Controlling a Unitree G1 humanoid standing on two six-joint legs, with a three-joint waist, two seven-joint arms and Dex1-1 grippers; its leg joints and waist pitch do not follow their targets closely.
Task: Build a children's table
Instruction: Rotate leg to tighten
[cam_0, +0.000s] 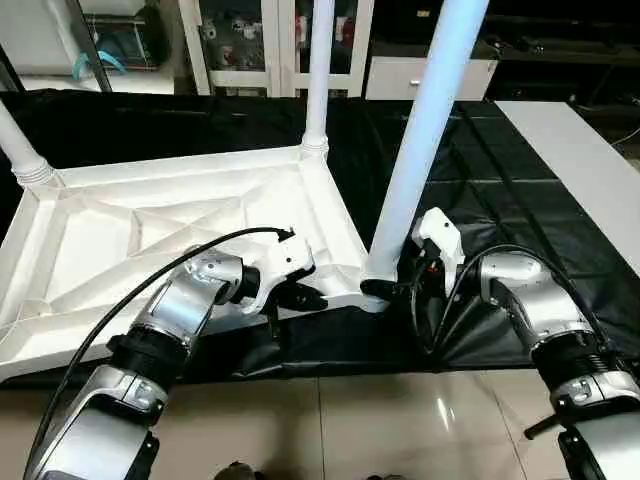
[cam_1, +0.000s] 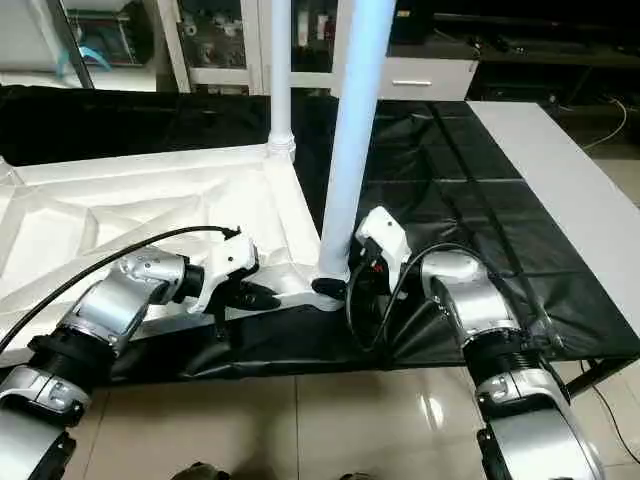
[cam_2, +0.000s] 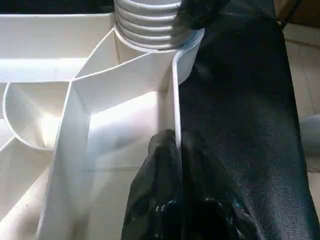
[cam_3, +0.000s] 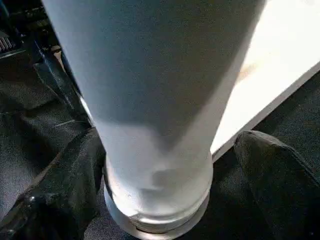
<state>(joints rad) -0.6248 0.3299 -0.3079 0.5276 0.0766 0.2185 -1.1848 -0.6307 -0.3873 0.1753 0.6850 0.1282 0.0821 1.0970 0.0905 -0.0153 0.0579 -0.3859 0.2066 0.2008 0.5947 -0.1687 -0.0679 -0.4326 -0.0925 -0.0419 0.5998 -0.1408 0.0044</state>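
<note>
The children's table top (cam_0: 150, 230) lies ribbed side up on the black-draped work table. Three white legs stand in its corner sockets: one at the far left (cam_0: 18, 150), one at the back (cam_0: 320, 70) and one at the near right corner (cam_0: 425, 140). My left gripper (cam_0: 305, 297) is shut on the top's thin near rim (cam_2: 176, 90), a finger (cam_2: 155, 165) on each side of the wall. My right gripper (cam_0: 385, 290) is open around the base of the near right leg (cam_3: 155, 125). One of its fingers (cam_3: 75, 170) rests against the leg's flared end; the other stands apart from it.
The black cloth (cam_0: 500, 200) covers the work table to the right of the top. A white panel (cam_0: 590, 170) lies along the far right. The work table's near edge meets the tiled floor (cam_0: 380, 420) just below both grippers. Cabinets stand behind.
</note>
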